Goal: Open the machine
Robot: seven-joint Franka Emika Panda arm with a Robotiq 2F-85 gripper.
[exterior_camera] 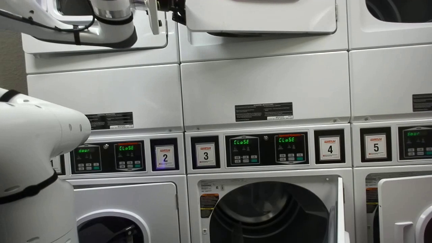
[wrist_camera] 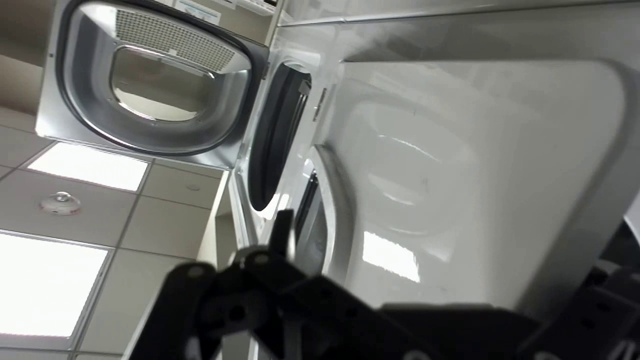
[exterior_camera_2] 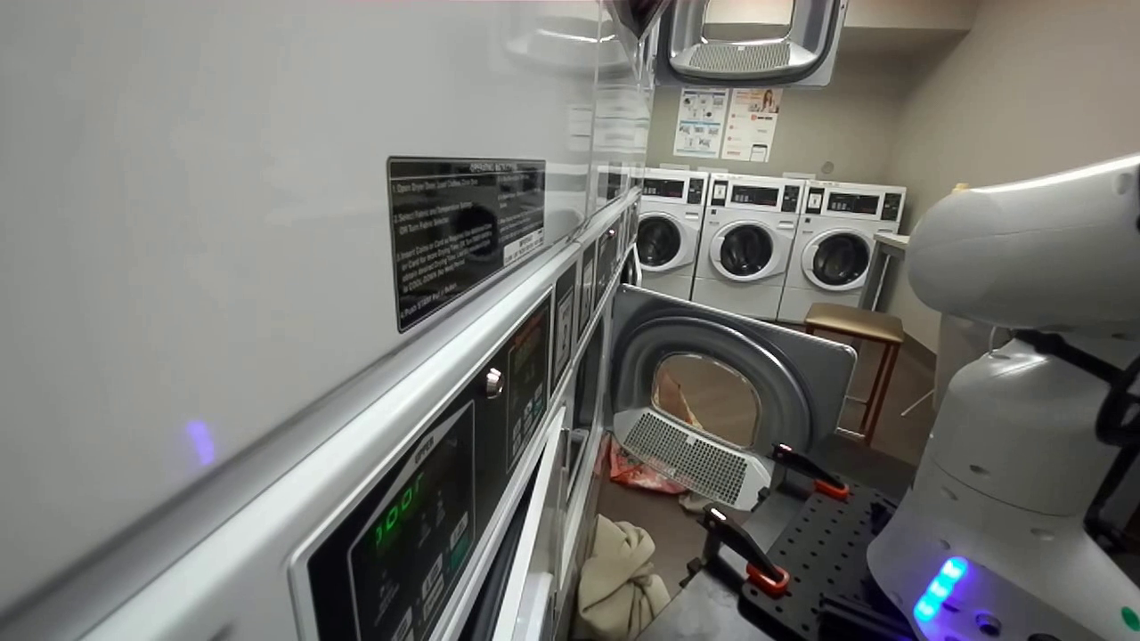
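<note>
The machine [exterior_camera: 265,45] stood above a green-lit panel [exterior_camera: 266,151], its door [exterior_camera: 261,18] ajar. In an exterior view the hand [exterior_camera: 180,14], spread wide, seemingly gripping nothing, was just beside the door's free left edge, opposite the hinge [exterior_camera: 336,13]; an outward pull seemed next.

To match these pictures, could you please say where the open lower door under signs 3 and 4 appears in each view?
In an exterior view, door: lower right, edge-on.
In an exterior view, door: right of centre, inside showing.
Wrist view: not in it.
Shared by both exterior views: robot arm.
</note>
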